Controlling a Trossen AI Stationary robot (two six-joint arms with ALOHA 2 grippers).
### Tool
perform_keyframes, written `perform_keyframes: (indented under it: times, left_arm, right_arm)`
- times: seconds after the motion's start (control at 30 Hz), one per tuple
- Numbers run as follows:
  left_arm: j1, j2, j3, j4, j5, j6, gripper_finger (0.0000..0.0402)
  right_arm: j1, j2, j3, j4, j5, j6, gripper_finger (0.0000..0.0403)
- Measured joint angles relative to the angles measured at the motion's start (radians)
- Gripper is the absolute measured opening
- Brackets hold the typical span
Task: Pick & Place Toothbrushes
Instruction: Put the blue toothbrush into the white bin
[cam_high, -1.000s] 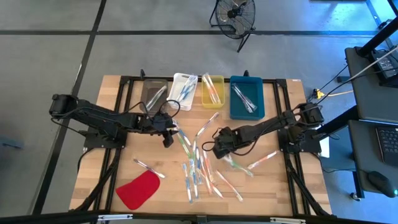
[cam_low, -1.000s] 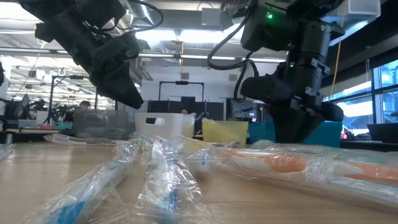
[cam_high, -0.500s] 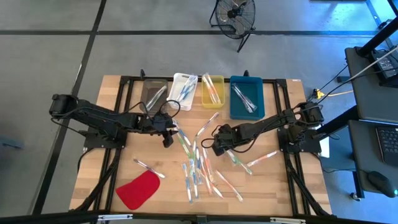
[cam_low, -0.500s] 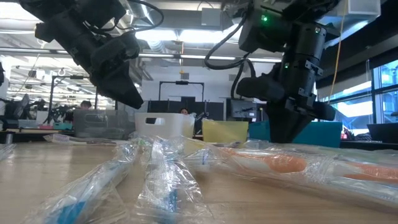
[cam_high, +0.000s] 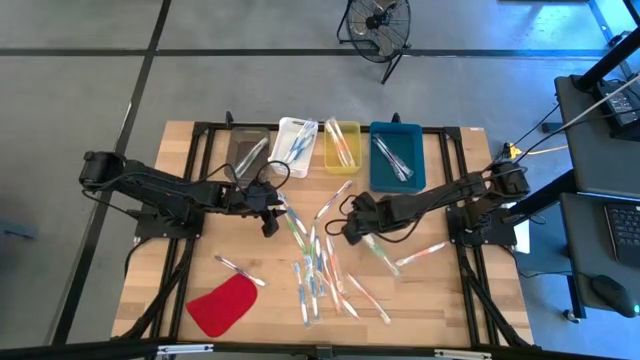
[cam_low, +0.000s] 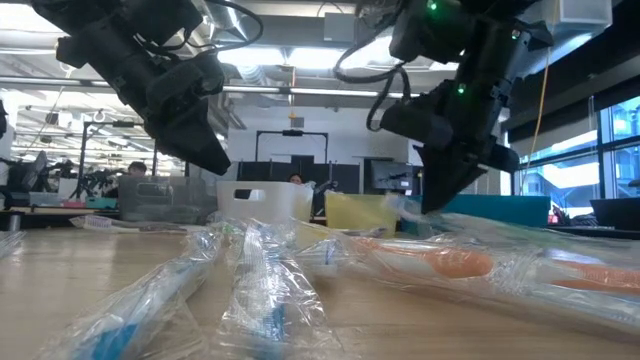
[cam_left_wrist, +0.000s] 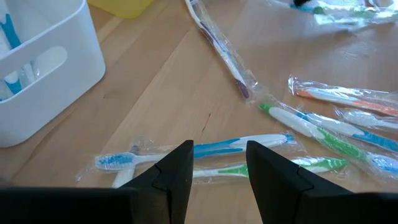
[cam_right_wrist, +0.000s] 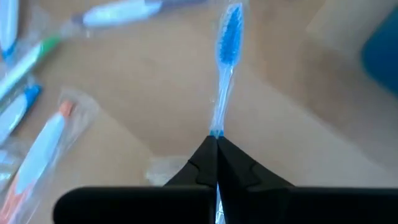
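Several wrapped toothbrushes (cam_high: 315, 265) lie scattered over the middle of the wooden table (cam_high: 160, 260); more of them rest in the bins at the far edge. My right gripper (cam_high: 349, 233) is right of the pile, shut on a clear toothbrush with blue bristles (cam_right_wrist: 229, 37). My left gripper (cam_high: 270, 218) hangs open a little above the table at the pile's left. In its wrist view a blue toothbrush (cam_left_wrist: 211, 147) and a green one (cam_left_wrist: 236, 169) lie beyond its fingers. A flat red piece (cam_high: 222, 305) lies near the front left. My right gripper pinches the toothbrush's clear handle (cam_right_wrist: 215, 127) between its two fingertips. The fingers slant steeply down, and the brush runs on past them with its blue-bristled head (cam_right_wrist: 230, 31) at the far end. The held end (cam_low: 405, 208) is raised off the table; whether the head touches the wood, I cannot tell.
Four bins line the far edge: a clear one (cam_high: 248, 152), a white one (cam_high: 297, 145), a yellow one (cam_high: 342, 145) and a blue one (cam_high: 397, 158). Bare wood lies at the table's left and right sides.
My right gripper has shut on the blue-bristled toothbrush, rolled its wrist and risen a little, drawing slightly toward the table's far edge. The held end of the brush has come up with it.
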Motion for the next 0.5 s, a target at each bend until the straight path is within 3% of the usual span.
perform_keyframes:
  times: [0.27,0.5]
  left_arm:
    - [0.000,0.000,0.000,0.000,0.000,0.000,0.0143]
    - [0.000,0.000,0.000,0.001,0.000,0.001,0.0143]
  right_arm:
    - [0.017,-0.044,0.000,-0.001,0.186,-0.039,0.0002]
    - [0.042,-0.120,0.000,0.001,0.286,-0.089,0.0002]
